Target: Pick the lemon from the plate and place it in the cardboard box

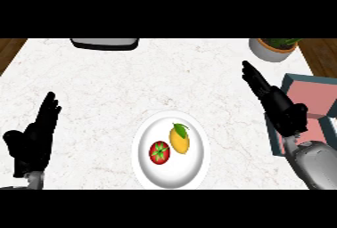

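Observation:
A yellow lemon point(179, 139) with a green leaf lies on the white plate point(172, 173) near the counter's front, beside a red tomato point(159, 152). The cardboard box point(309, 95), pinkish inside with a grey-blue rim, stands at the right edge. My right hand point(280, 104) hovers open with straight fingers between plate and box, partly covering the box's left wall. It is well to the right of the lemon and does not touch it. My left hand point(34, 138) rests open at the lower left, fingers up, far from the plate.
A potted plant point(276, 46) in a white pot stands at the back right. A dark tray-like object point(105, 43) sits at the back edge, left of centre. The white marble counter point(112, 89) ends in wood floor at both far corners.

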You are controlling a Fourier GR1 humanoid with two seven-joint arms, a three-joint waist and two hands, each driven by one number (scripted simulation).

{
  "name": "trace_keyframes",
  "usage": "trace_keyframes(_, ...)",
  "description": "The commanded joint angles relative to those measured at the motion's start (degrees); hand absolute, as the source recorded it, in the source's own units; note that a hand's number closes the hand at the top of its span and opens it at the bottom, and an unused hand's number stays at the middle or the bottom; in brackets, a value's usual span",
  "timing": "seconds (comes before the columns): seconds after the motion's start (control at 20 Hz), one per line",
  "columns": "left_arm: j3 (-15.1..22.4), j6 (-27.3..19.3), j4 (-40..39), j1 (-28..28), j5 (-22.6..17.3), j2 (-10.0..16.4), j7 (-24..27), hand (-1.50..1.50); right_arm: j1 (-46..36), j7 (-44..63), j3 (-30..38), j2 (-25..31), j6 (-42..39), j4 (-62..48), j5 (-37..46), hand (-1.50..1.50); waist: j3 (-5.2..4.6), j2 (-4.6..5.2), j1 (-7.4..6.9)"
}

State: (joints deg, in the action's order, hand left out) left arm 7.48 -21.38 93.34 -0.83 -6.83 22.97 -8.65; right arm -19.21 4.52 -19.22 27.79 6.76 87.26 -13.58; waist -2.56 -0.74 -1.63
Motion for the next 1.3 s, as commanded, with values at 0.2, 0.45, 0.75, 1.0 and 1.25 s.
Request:
trace_keyframes(0.2,3.2,11.7,3.3,8.3,1.7,6.7,6.4,0.0,-9.3,-4.9,6.2,0.4,-3.1,9.1,-3.8,-1.5,2.58,0.36,3.05)
trace_keyframes(0.45,6.0,19.7,-0.8,10.7,0.1,5.2,11.1,0.0,-8.7,-10.1,4.4,4.9,-7.1,2.3,5.3,-1.5,2.55,0.94,1.79)
trace_keyframes(0.75,5.1,19.3,-6.8,13.6,2.3,3.0,15.3,0.0,-5.8,-22.1,-1.4,8.4,-8.4,5.1,18.2,-1.5,2.52,0.82,2.42)
trace_keyframes(1.0,4.1,22.4,-2.0,12.0,1.1,5.0,12.1,0.0,-10.4,-17.2,-4.8,9.5,-12.1,4.3,25.1,-1.5,2.52,0.61,1.17)
trace_keyframes(1.25,3.5,22.2,-6.6,14.5,1.2,3.4,13.8,0.0,-15.6,-4.3,-14.5,11.3,-20.0,9.8,33.4,-1.5,2.37,0.54,1.48)
